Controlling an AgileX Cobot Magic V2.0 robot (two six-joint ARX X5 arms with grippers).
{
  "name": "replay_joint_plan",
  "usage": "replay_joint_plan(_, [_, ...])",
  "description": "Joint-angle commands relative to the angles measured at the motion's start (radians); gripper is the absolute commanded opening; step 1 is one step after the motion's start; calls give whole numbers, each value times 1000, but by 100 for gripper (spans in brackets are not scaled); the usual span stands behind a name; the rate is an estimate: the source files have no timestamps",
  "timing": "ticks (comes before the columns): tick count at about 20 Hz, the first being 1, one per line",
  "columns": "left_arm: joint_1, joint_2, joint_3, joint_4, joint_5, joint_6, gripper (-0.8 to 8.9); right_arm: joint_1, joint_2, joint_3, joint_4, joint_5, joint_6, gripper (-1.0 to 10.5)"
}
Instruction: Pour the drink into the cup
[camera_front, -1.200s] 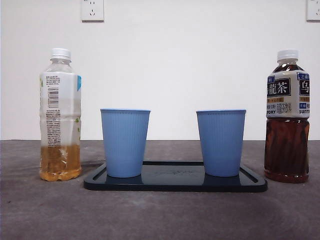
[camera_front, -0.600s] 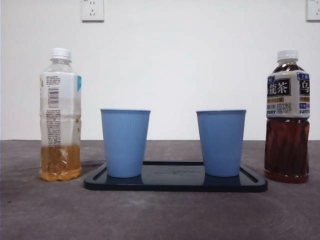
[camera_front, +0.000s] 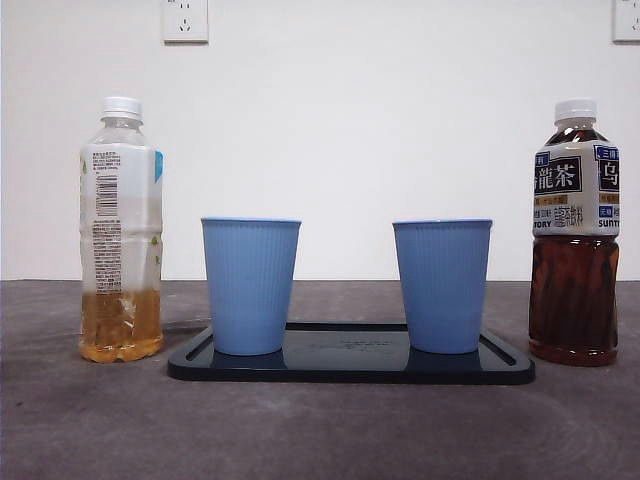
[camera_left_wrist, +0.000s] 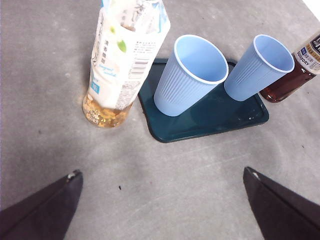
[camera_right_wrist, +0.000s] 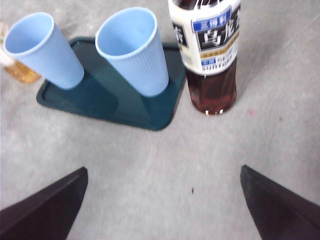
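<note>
Drink bottles stand capped and upright at either end of the dark tray (camera_front: 350, 368), which I take as my landmark; the pale tea bottle (camera_front: 121, 230) stands just off one short end, about a quarter full of amber liquid; the dark oolong bottle (camera_front: 574, 235) stands just off the other short end, filled nearly to the shoulder. Two blue cups, both upright and apart from each other, stand on the tray: the cup by the pale bottle (camera_front: 250, 285) and the cup by the dark bottle (camera_front: 442, 284).

My left gripper (camera_left_wrist: 162, 202) hangs above the table on the near side of the tray, off the pale-bottle end, jaws spread wide with nothing between them; it touches nothing. My right gripper (camera_right_wrist: 162, 200) hangs likewise on the near side of the tray, off the dark-bottle end, jaws equally wide and bare; it touches nothing. Neither arm shows in the front view.

Limits of inspection: the left wrist view cuts off the pale bottle's neck and cap, and shows only a corner of the dark bottle; the right wrist view cuts off the dark bottle's cap, and shows only a sliver of the pale bottle behind a cup; the cups' interiors read empty as far as they are visible, though their bottoms are only partly in sight; small label print is illegible.
</note>
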Motion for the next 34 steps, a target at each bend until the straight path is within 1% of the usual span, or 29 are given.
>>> replay_joint_plan(1, [-3, 4, 18, 16, 5, 15, 518, 2, 3, -9, 67, 0, 64, 488])
replay_joint_plan(4, [-3, 4, 18, 20, 5, 16, 518, 23, 3, -105, 216, -2, 148, 488])
replay_joint_plan(8, [-3, 5, 18, 23, 5, 16, 518, 86, 4, -294, 523, 18, 312, 488])
replay_joint_plan(9, [-3, 5, 18, 23, 5, 16, 518, 107, 6, -340, 599, 50, 338, 488])
replay_joint_plan(11, [-3, 5, 18, 23, 4, 16, 519, 151, 24, -416, 724, 133, 358, 488])
replay_joint_plan(15, [-3, 5, 18, 26, 4, 16, 518, 218, 113, -517, 974, 277, 355, 488])
replay_joint_plan(17, [-3, 5, 18, 25, 4, 16, 518, 229, 180, -538, 1070, 323, 330, 488])
replay_joint_plan(23, [-3, 5, 18, 26, 4, 17, 518, 229, 412, -542, 1351, 369, 259, 488])
replay_joint_plan(26, [-3, 5, 18, 26, 4, 20, 518, 229, 527, -542, 1495, 372, 230, 488])
replay_joint_plan(31, [-3, 5, 18, 26, 4, 24, 518, 227, 692, -542, 1712, 405, 222, 488])
replay_joint_plan(34, [-3, 5, 18, 26, 4, 24, 518, 227, 770, -542, 1811, 422, 222, 487])
